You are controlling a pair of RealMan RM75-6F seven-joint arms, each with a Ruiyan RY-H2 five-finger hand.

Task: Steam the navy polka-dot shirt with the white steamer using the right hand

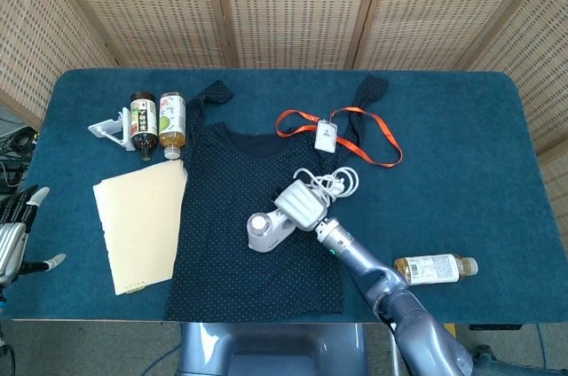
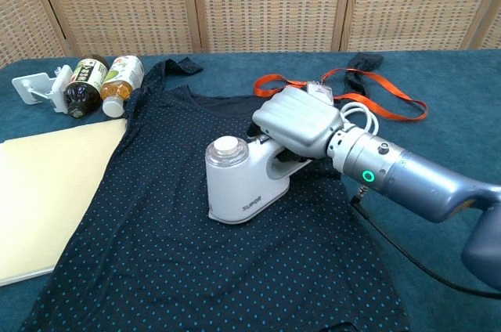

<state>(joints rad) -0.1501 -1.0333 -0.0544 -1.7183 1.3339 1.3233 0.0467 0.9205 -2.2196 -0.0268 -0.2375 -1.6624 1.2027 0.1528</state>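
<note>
The navy polka-dot shirt [image 1: 231, 207] [image 2: 156, 214] lies flat on the blue table, collar toward the far side. My right hand [image 1: 300, 204] [image 2: 296, 122] grips the handle of the white steamer [image 1: 266, 231] [image 2: 239, 183], which rests on the middle of the shirt with its round cap facing up. The steamer's white cord [image 1: 333, 181] [image 2: 356, 117] coils behind the hand. My left hand [image 1: 16, 234] hangs off the table's left edge in the head view, fingers apart and holding nothing.
Two bottles [image 1: 158, 119] [image 2: 106, 80] and a white bracket [image 1: 108, 130] lie at the far left. A cream folder [image 1: 140, 225] [image 2: 47, 191] lies beside the shirt. An orange lanyard with badge [image 1: 330, 134] [image 2: 344, 89] lies behind it. Another bottle [image 1: 435, 268] rests front right.
</note>
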